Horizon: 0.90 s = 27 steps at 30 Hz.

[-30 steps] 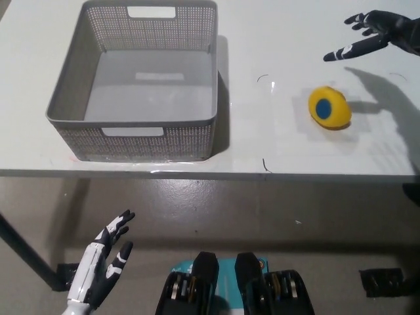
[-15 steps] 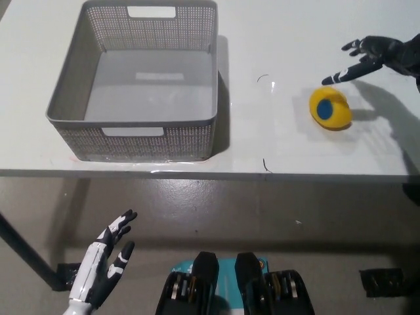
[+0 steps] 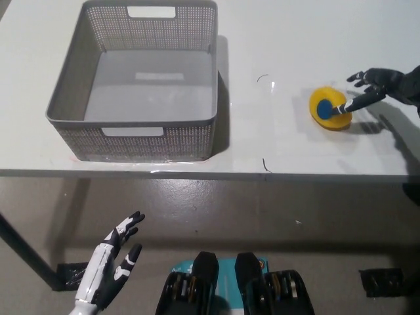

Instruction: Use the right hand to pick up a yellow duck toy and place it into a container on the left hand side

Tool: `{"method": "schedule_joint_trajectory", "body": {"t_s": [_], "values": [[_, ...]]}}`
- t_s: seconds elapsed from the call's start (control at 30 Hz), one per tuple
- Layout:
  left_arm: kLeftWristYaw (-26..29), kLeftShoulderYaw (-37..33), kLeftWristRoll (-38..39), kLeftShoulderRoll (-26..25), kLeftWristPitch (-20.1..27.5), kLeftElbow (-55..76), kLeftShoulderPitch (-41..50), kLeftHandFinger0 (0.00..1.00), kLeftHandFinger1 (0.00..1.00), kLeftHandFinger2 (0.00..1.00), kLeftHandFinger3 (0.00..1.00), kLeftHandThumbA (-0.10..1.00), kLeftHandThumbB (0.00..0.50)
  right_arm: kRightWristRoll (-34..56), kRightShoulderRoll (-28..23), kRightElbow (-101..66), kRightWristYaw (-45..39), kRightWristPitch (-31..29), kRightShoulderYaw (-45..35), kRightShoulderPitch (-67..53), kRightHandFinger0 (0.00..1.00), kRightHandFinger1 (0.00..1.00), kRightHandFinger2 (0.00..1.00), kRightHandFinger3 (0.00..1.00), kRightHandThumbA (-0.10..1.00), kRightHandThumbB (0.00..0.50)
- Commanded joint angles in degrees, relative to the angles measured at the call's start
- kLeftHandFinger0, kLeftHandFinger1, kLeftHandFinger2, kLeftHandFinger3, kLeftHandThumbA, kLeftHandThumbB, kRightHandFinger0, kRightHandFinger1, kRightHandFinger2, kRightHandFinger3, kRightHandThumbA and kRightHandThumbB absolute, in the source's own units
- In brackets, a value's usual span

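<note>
Head view: white table [image 3: 275, 151] carries the grey perforated basket [image 3: 134, 125] at left, with nothing visible inside, and the yellow duck toy [image 3: 328, 108] well apart at right, blue spot showing. Over the last second the black right hand [image 3: 371, 88] has dropped from above onto the duck; its fingers are spread, one fingertip touching the toy, nothing grasped yet. Getting the open hand around the toy comes next, I judge. White left hand [image 3: 111, 262] rests spread below the table edge. No readable writing or brand anywhere.

I see my right hand [image 3: 375, 87] at the frame's right edge, fingers spread over the yellow duck toy [image 3: 329, 108]; grey basket [image 3: 134, 125] upper left, left hand [image 3: 108, 262] lower left
</note>
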<state>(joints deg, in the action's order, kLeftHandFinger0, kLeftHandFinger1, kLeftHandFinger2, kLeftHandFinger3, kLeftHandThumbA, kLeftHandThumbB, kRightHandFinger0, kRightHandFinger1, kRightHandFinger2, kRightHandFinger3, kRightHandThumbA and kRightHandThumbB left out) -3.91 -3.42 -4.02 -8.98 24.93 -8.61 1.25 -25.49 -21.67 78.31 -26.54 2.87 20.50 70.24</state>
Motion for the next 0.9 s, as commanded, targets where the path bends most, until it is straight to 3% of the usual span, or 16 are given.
{"method": "schedule_joint_trajectory", "body": {"t_s": [0.0,0.33,0.63,0.73,0.87], "values": [[-0.1,-0.3,-0.4,-0.6,2.0,0.0,-1.0,1.00,1.00,1.00,1.00,0.82,0.253,1.0,-1.4,-0.2,1.6,-2.6,-0.3,2.5,1.00,1.00,1.00,1.00,1.00,0.411],[-0.2,-0.3,-0.7,-0.6,2.0,0.4,-0.9,1.00,1.00,1.00,1.00,0.81,0.247,2.2,-0.9,0.7,1.0,-2.2,-1.5,2.4,1.00,1.00,1.00,1.00,1.00,0.443],[-0.2,-0.2,-1.7,-0.8,2.0,0.7,-0.8,1.00,1.00,1.00,1.00,0.81,0.246,1.9,-0.6,0.4,0.6,-3.3,-1.2,4.2,1.00,1.00,1.00,1.00,1.00,0.363],[-0.1,-0.3,-1.6,-0.7,2.0,0.4,-1.0,1.00,1.00,1.00,1.00,0.79,0.242,2.2,-0.2,0.6,1.2,-2.5,-1.5,5.0,1.00,1.00,1.00,1.00,1.00,0.390],[-0.2,-0.3,-1.5,-0.7,2.0,0.4,-1.1,1.00,1.00,1.00,1.00,0.79,0.245,2.3,0.6,0.8,1.1,-2.7,-1.5,5.4,1.00,1.00,1.00,1.00,1.00,0.368]]}}
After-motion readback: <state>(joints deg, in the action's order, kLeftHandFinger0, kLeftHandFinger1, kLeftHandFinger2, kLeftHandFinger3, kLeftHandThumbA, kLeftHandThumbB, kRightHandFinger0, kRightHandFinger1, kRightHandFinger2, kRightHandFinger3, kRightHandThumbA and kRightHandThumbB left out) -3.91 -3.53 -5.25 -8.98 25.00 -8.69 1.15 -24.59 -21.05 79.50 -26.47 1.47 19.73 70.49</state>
